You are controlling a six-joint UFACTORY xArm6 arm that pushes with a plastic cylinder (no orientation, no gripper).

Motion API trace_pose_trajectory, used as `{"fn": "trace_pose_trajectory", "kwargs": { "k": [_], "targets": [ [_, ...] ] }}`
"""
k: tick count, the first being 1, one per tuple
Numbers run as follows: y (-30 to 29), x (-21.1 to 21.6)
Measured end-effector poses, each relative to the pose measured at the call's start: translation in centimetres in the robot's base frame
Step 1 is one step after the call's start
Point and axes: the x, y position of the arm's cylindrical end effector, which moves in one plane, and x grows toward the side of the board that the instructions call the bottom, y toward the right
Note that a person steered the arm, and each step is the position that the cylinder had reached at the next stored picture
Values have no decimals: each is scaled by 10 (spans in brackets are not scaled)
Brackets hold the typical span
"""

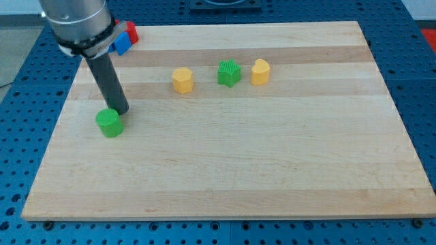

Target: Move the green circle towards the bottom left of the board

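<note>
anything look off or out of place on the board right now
Nothing looks damaged or spilled. Only oddity: the blue block and red block sit crowded at the board's top-left edge, partly hidden by the arm. My tip touches the green circle.

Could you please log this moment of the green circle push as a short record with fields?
board: wooden board on a blue perforated table
my tip: at the upper right edge of the green circle, touching or nearly so
green circle: left part of the board, above the bottom left corner
other blocks: yellow hexagon, green star, yellow heart in a row near the top; blue block and red block at the top left, partly hidden by the arm
</note>
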Motion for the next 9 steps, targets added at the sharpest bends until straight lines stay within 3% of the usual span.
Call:
{"fn": "trace_pose_trajectory", "kwargs": {
  "k": [1,2,3,6,7,8,9],
  "targets": [
    [-32,27],
    [-39,27],
    [-6,20],
    [-24,66],
    [-18,45],
    [-43,43],
    [-60,70]
  ]
}}
